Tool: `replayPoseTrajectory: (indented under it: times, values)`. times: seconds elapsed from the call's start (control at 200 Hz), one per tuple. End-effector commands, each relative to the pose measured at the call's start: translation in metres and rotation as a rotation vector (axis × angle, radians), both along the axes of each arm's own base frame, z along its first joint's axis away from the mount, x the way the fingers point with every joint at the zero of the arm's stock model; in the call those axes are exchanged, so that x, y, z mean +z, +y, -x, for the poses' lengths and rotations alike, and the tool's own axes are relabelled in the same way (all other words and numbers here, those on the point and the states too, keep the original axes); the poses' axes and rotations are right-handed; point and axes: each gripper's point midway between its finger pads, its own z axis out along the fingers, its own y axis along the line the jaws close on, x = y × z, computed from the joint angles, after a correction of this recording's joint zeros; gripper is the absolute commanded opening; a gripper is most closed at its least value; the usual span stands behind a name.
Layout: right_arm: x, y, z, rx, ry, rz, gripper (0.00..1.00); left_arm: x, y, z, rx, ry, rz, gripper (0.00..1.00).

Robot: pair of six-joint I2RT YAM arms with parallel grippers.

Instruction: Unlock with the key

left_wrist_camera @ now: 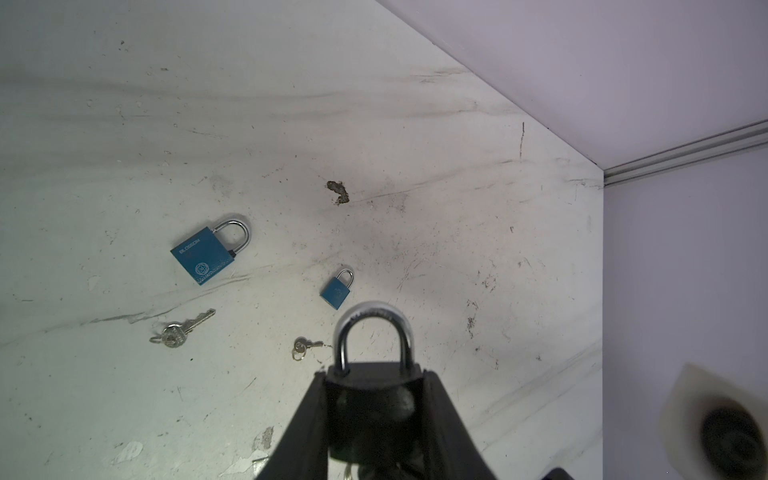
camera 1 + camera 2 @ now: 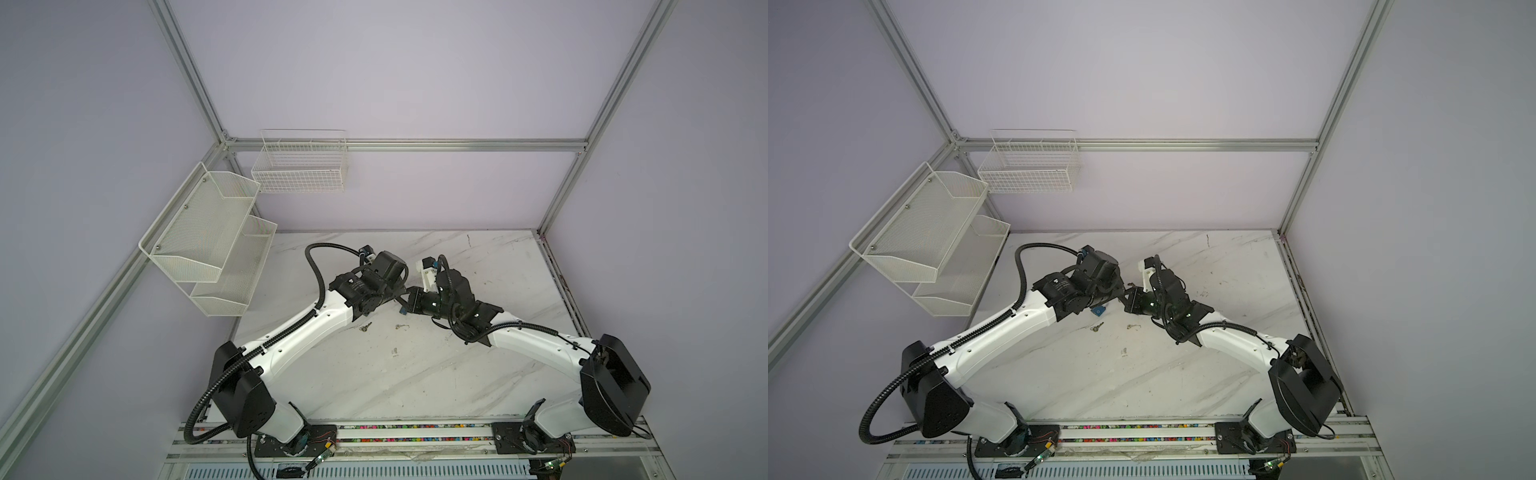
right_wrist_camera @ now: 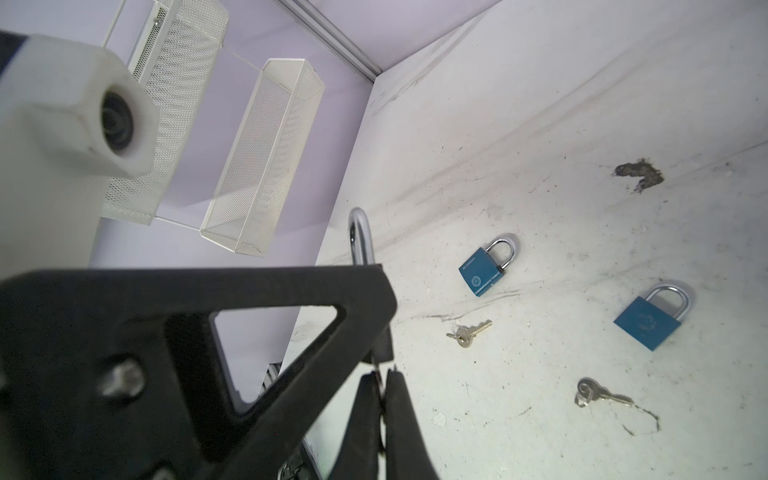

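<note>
My left gripper (image 1: 374, 401) is shut on a black padlock (image 1: 372, 411) and holds it above the table, silver shackle (image 1: 374, 328) pointing away from the wrist. In the right wrist view that shackle (image 3: 360, 237) rises past the left gripper's black finger (image 3: 249, 299). My right gripper (image 3: 380, 376) is shut at the padlock's underside on the key (image 3: 377, 369). Only a thin metal sliver of it shows between the pads. In both top views the two grippers (image 2: 400, 296) (image 2: 1130, 297) meet tip to tip over the middle of the table.
On the marble table (image 1: 415, 124) lie a larger blue padlock (image 1: 203, 257), a small blue padlock (image 1: 337, 291) and two loose keys (image 1: 183, 330) (image 1: 305, 347). White mesh shelves (image 2: 208, 249) and a wire basket (image 2: 299, 166) hang on the walls at left.
</note>
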Motion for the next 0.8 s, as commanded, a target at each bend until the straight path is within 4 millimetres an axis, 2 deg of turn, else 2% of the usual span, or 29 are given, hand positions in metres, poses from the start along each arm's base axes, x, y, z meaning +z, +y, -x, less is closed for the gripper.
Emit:
replayPoseTrajectory:
  times: [0.0,0.175,0.38,0.675,0.695,0.795]
  values:
    - [0.068,0.001,-0.009,0.004,-0.104,-0.154,0.0,-0.003,-0.015,0.022,-0.119,0.05,0.02,0.05]
    - [0.084,-0.005,-0.011,0.015,-0.093,-0.233,0.0,-0.002,-0.023,0.031,-0.163,0.058,0.031,0.04]
    - [0.101,-0.01,-0.007,0.043,-0.065,-0.331,0.0,-0.009,-0.018,0.033,-0.151,0.068,0.012,0.05]
    - [0.111,-0.014,0.007,0.098,0.023,-0.48,0.0,-0.009,0.001,0.028,-0.049,0.028,0.009,0.06]
    - [0.113,-0.015,0.008,0.104,0.026,-0.492,0.0,0.003,0.004,0.03,-0.045,0.003,0.031,0.06]
    - [0.115,-0.015,0.01,0.124,0.052,-0.532,0.0,0.004,0.009,0.03,-0.029,-0.006,0.039,0.06]
